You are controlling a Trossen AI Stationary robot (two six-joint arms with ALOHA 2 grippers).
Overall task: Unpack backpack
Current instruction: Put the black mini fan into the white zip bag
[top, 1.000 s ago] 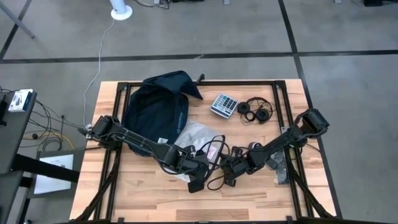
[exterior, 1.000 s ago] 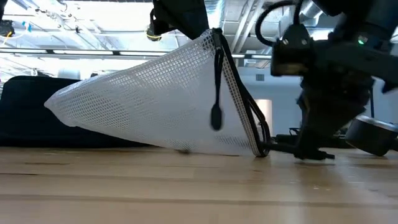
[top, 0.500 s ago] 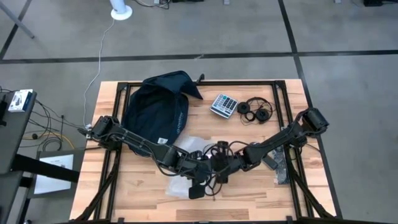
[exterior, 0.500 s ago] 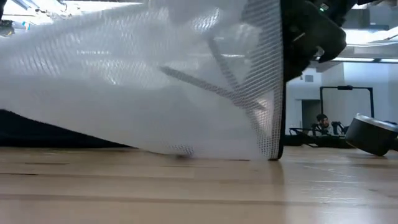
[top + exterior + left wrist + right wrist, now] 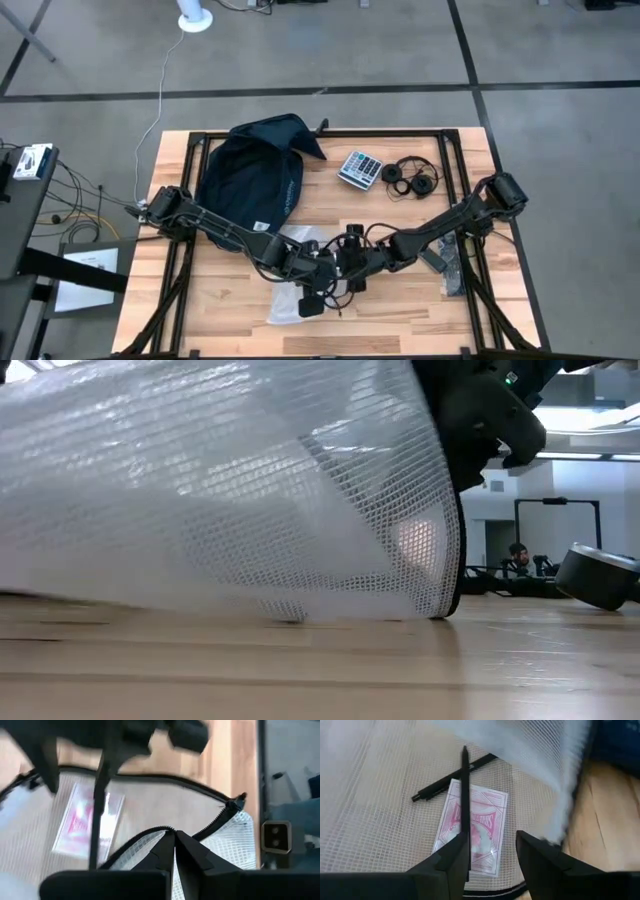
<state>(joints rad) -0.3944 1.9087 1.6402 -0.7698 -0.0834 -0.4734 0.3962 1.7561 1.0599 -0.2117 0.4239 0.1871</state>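
Backpack unmoved — right claw wider.

The large soft dark navy fabric backpack is lying flat on the far left part of the wooden counter, spreading out in a rounded, slumped shape. One pointed flap of it is sticking out toward the middle of the far edge (the fabric there is folding into a crisp corner). A short white stripe is running along its right side, ending near a small white mark.
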